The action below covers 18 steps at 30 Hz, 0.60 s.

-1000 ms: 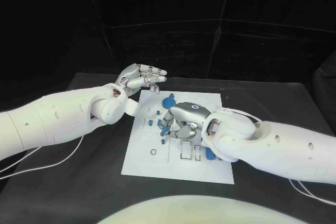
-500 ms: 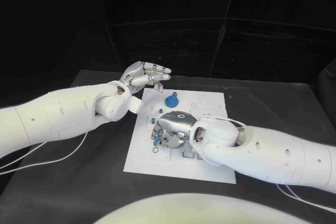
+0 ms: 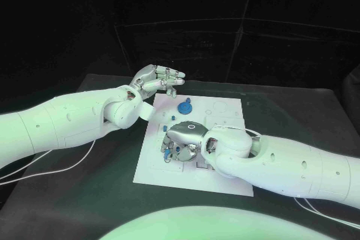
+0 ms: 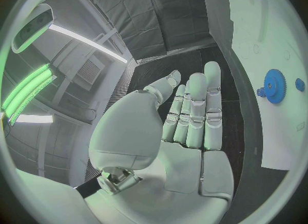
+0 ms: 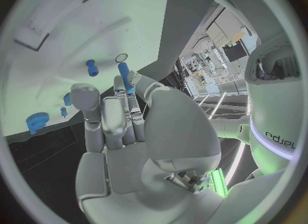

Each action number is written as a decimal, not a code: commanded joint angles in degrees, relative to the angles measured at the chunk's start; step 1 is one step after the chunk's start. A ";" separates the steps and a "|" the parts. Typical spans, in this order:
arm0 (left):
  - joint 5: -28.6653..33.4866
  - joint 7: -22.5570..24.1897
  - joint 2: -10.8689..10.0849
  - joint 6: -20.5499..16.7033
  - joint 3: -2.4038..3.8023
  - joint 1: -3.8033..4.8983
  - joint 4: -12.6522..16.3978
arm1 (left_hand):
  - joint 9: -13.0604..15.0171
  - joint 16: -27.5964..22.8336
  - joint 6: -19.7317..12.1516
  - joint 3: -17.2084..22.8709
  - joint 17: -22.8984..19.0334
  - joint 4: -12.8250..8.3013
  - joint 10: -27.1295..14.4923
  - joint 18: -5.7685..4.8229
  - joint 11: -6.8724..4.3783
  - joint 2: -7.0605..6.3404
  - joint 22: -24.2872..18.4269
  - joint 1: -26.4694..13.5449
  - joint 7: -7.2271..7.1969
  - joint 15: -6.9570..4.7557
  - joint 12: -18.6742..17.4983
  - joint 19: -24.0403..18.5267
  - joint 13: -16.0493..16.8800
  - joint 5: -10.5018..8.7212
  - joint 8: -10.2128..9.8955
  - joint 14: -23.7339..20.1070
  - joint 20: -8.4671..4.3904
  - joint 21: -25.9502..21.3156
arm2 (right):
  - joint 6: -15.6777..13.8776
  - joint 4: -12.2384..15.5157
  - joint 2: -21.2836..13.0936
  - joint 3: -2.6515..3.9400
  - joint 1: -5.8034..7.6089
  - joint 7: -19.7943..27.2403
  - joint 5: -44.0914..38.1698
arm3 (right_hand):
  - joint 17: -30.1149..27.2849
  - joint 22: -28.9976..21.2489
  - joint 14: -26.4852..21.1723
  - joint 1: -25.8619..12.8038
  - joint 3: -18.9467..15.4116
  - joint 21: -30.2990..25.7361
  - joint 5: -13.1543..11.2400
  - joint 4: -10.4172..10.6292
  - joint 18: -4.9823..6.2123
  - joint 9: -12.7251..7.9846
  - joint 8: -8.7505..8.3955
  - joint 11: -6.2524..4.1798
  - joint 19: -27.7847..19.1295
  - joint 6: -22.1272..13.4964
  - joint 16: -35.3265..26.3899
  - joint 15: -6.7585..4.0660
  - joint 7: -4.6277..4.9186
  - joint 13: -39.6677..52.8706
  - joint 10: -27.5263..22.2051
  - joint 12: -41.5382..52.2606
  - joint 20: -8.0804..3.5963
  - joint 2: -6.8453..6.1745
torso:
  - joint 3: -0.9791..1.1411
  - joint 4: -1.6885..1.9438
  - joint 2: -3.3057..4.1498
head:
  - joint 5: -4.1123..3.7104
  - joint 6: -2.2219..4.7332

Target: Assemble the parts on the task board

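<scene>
**A:** So what's the silver right hand [image 3: 182, 141] doing?

**B:** It's pinching a long blue plastic peg [image 5: 124, 76] over the white rectangular task board [image 3: 225, 181], near the middle.

**A:** And the silver left hand [image 3: 156, 80]?

**B:** Hovering past the board's far corner, fingers loosely curled, holding nothing. A round blue plastic gear [image 3: 183, 109] is sitting nearby.

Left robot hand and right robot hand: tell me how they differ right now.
The left robot hand is raised beyond the task board's far corner, over the table; the right robot hand is over the board's middle. The left robot hand holds nothing, its fingers nearly straight in the left wrist view; the right robot hand's fingers curl toward a blue peg, though whether they grip it is unclear. Both are silver, on white arms.
</scene>
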 commanded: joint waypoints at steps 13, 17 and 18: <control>0.28 0.22 0.14 0.70 0.05 0.10 0.04 | -0.05 -0.29 -0.39 -0.16 -0.06 -0.02 -0.30 0.74 0.01 0.48 -0.07 0.12 -0.07 0.07 0.28 -0.29 -0.06 -0.09 0.27 -0.32 0.18 -0.18 | 3.10 -0.43 0.55 -0.76 -0.01 0.25 -1.67 | -0.08 -0.04 1.21 -0.05 0.44 0.06 0.29 -0.06 -0.22 0.04 0.30 0.15 -0.12 0.38 -0.10 -0.16 0.17 0.00 0.42 -0.32 0.15 -0.22 | -0.03 0.03 0.02 | 0.21 -0.30; 0.28 0.20 0.13 0.70 0.05 0.10 0.06 | -0.05 -0.29 -0.39 -0.16 -0.06 -0.02 -0.30 0.74 0.01 0.48 -0.07 0.12 -0.07 0.07 0.28 -0.29 -0.06 -0.09 0.27 -0.32 0.18 -0.18 | 3.21 -0.54 0.67 -0.91 -0.01 0.04 -2.02 | -0.08 -0.04 1.21 -0.05 0.44 0.06 0.29 -0.06 -0.22 0.04 0.30 0.15 -0.12 0.38 -0.10 -0.16 0.17 0.00 0.42 -0.32 0.15 -0.22 | -0.01 0.00 0.05 | 0.23 -0.32; 0.28 0.19 0.12 0.70 0.05 0.10 0.05 | -0.05 -0.29 -0.39 -0.16 -0.06 -0.02 -0.30 0.74 0.01 0.48 -0.07 0.12 -0.07 0.07 0.28 -0.29 -0.06 -0.09 0.27 -0.32 0.18 -0.18 | 3.25 -0.56 0.71 -0.93 -0.01 0.00 -2.13 | -0.09 -0.05 1.21 -0.05 0.44 0.06 0.29 -0.07 -0.22 0.04 0.30 0.15 -0.12 0.38 -0.11 -0.16 0.17 0.00 0.42 -0.33 0.15 -0.23 | -0.01 -0.01 0.05 | 0.21 -0.31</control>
